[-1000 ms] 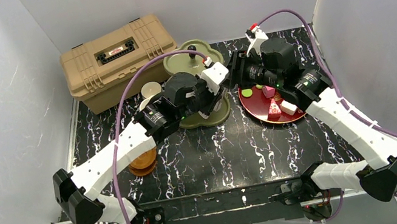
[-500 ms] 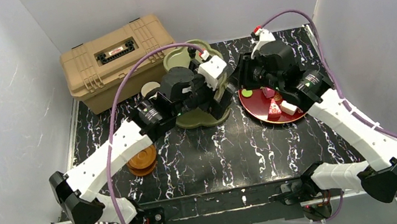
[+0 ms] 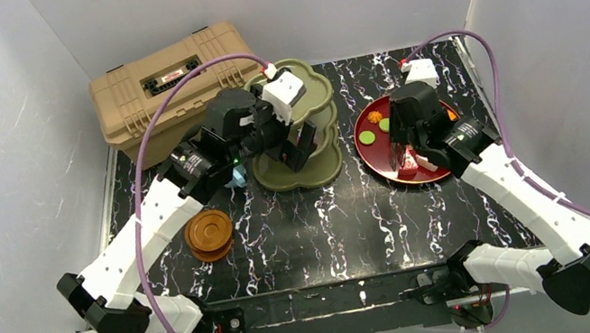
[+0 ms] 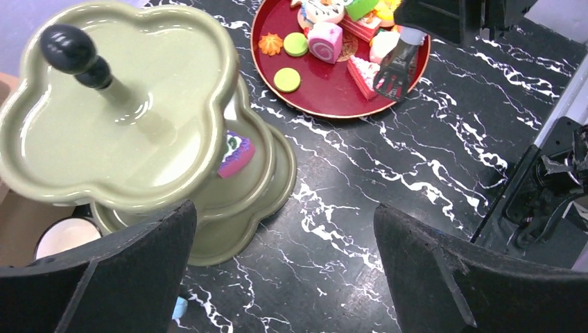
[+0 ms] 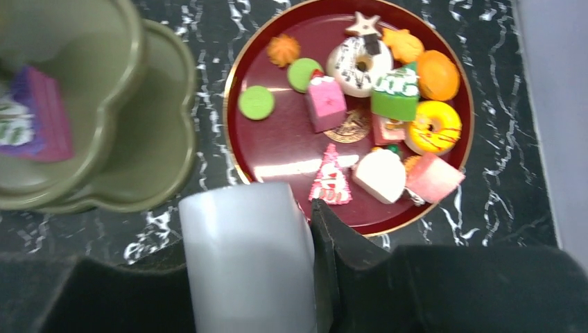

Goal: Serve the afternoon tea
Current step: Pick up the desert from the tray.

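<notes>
Overhead, left tool gapes wide above the stand; right tool grips a slotted serving utensil over the plate.

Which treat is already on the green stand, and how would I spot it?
Start at the olive-green three-tier stand with the black knob, left of the red tray. On its middle tier, under the top plate, sits a purple cake slice: the only treat visible on the stand, while the rest crowd the tray.
</notes>
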{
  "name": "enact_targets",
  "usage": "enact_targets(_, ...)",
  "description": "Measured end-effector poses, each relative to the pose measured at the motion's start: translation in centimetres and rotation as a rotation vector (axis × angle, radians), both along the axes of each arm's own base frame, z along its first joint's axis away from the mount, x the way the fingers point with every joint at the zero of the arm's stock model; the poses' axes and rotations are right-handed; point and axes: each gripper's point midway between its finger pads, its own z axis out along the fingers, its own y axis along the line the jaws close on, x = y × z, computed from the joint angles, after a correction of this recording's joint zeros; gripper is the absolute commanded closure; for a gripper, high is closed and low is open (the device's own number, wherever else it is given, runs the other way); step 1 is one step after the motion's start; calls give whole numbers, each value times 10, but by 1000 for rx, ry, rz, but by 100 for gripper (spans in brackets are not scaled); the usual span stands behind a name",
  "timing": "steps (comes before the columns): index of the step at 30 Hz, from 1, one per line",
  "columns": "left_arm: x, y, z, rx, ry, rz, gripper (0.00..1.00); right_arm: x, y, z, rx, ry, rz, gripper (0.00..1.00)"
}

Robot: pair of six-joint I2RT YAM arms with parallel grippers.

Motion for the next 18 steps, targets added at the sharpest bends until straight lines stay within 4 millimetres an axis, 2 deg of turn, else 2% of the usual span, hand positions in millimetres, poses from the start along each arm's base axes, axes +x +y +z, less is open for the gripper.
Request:
enact_targets(3, 2, 8, 6, 6, 18, 22, 2, 2, -14, -11, -52, 9, -50, 73)
enact_targets(9, 7, 9, 44, -27, -7, 33, 2, 9, -33, -22, -112, -1, -120, 71)
enact_targets(11, 7, 13, 45, -18, -7, 37, 2, 13, -36, -20, -117, -18, -141, 69)
enact_targets(18, 9, 28, 30, 28, 47, 66, 2, 24, -46, -25, -121, -53, -186, 61)
